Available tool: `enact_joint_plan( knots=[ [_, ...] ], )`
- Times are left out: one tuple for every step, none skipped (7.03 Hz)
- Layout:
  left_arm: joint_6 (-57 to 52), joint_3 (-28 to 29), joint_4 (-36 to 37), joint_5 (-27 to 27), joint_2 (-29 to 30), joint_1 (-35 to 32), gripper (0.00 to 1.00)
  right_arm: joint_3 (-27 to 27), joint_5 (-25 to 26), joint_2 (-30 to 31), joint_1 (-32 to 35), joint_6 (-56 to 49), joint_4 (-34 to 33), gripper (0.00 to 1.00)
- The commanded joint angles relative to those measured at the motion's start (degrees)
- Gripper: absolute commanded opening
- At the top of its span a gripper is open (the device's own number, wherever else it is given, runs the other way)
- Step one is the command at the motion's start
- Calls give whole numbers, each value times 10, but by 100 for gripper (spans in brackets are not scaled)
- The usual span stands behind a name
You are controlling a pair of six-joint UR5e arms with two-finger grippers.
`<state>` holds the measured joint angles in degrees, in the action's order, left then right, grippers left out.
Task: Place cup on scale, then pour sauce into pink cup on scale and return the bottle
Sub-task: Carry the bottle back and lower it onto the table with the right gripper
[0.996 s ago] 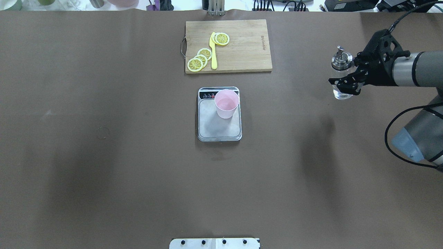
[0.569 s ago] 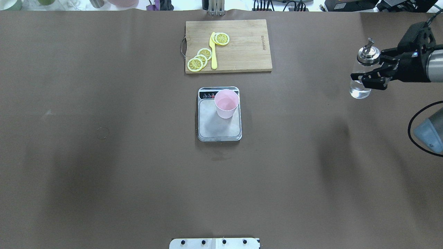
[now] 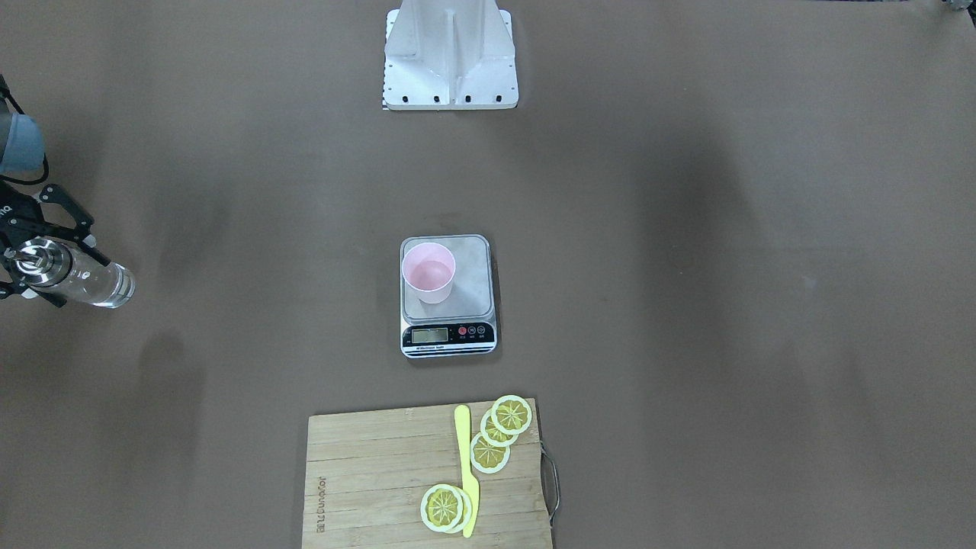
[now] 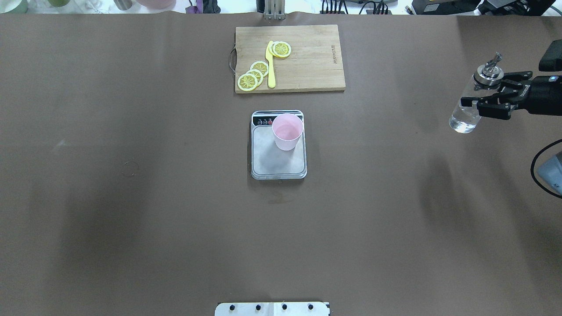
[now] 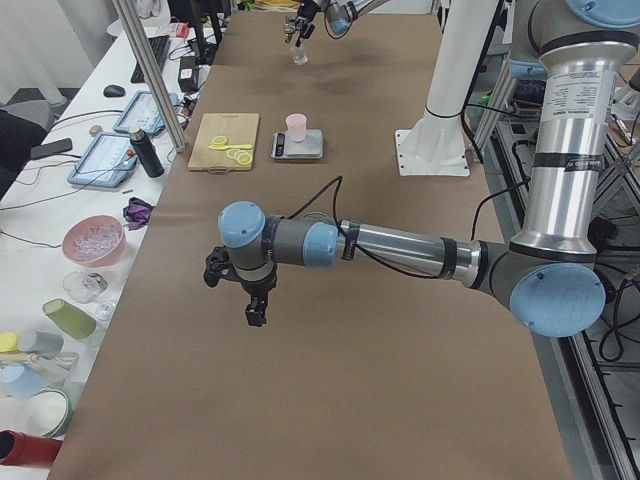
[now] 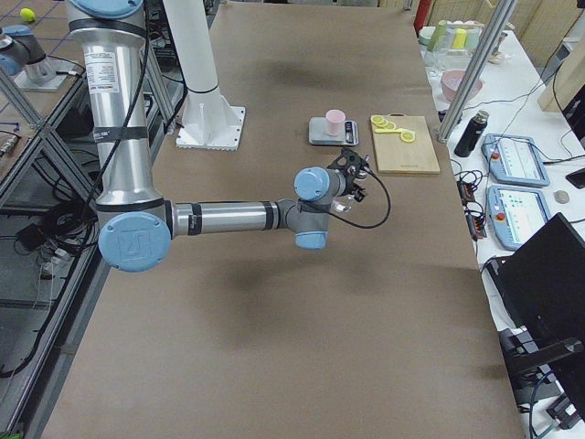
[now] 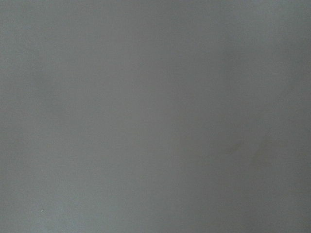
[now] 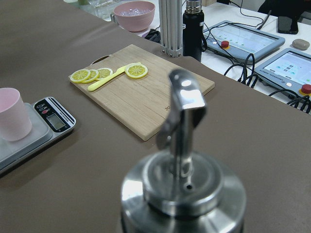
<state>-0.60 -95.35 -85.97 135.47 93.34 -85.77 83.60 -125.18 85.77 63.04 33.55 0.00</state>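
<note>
The pale pink cup (image 4: 287, 131) stands on the silver scale (image 4: 276, 164), at the platform corner next to the display, and also shows in the front view (image 3: 428, 271). It seems to hold a little clear liquid. My right gripper (image 4: 475, 106) is shut on the clear glass bottle (image 4: 464, 117), tilted near the table's right edge, far from the scale. The bottle is held clear of the table. Its metal spout cap (image 8: 182, 160) fills the right wrist view. My left gripper (image 5: 250, 295) hangs over bare table in the exterior left view; I cannot tell if it is open or shut.
A wooden cutting board (image 4: 311, 61) with lemon slices (image 4: 253, 75) and a yellow knife (image 4: 270, 66) lies behind the scale. The robot's base plate (image 4: 272, 308) is at the near edge. Bowls, cups and tablets sit on a side bench (image 5: 95, 240).
My right gripper has carried the bottle further right, away from the scale, and changed its tilt. The cup and scale have not moved.
</note>
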Motion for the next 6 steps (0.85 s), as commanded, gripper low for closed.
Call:
enact_joint_plan(
  knots=[
    [3, 0, 1, 1, 1, 0, 99, -44, -1, 0, 2, 33, 74, 24],
    [3, -2, 1, 1, 0, 0, 99, -77, 4, -1, 2, 36, 109, 24],
    [3, -1, 1, 1, 0, 0, 99, -108, 6, -3, 2, 36, 139, 24],
    [3, 2, 0, 1, 0, 0, 99, -133, 6, -3, 2, 36, 166, 24],
    [3, -1, 1, 1, 0, 0, 99, -156, 6, -5, 2, 35, 189, 24],
    [3, -1, 1, 1, 0, 0, 99, -170, 6, -4, 2, 33, 193, 24]
  ],
)
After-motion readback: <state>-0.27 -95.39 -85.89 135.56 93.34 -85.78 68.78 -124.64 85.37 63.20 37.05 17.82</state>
